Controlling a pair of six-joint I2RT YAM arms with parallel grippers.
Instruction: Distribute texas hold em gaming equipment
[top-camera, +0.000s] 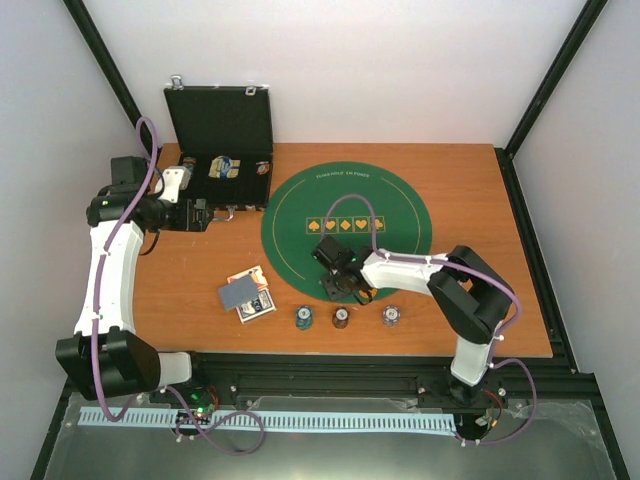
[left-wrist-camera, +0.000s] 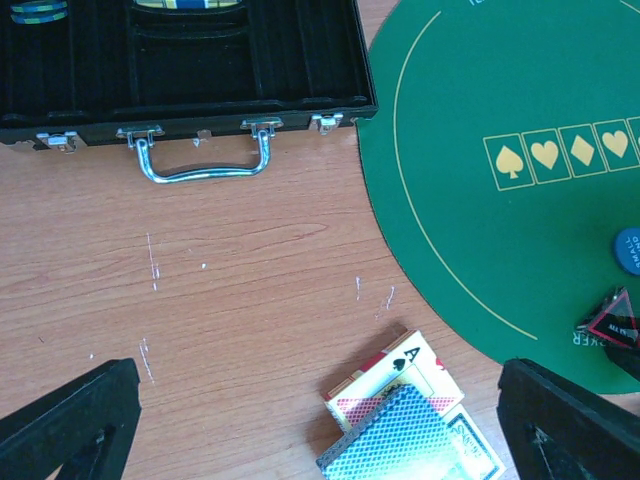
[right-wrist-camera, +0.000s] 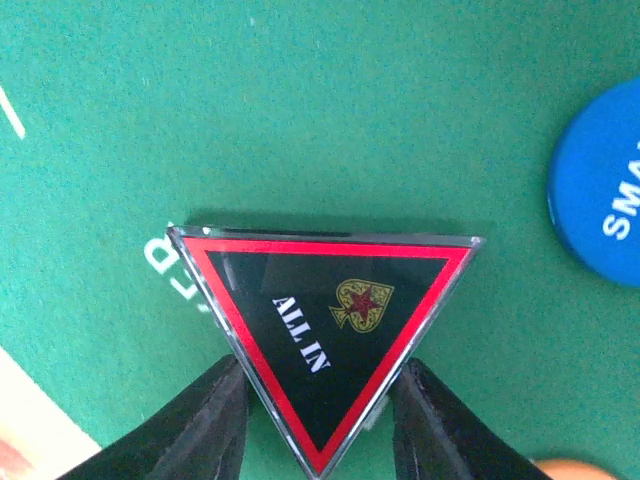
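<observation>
right wrist view: triangular token (right-wrist-camera: 330, 330), light, stiff, likely slippery, flat on the green mat (right-wrist-camera: 300, 120) at lower centre, right jaws pinching its slanted edges near the tip, where it may squirt out; left jaws released.

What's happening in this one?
The right hand straddles the lower corner of the red-edged triangular token, which lies flat on the green mat beside a blue disc. Whether the fingers pinch it yet is unclear. The left hand is wide open and holds nothing, above the wooden table just in front of the open black case. The playing cards and three small chip stacks sit near the table's front edge.
</observation>
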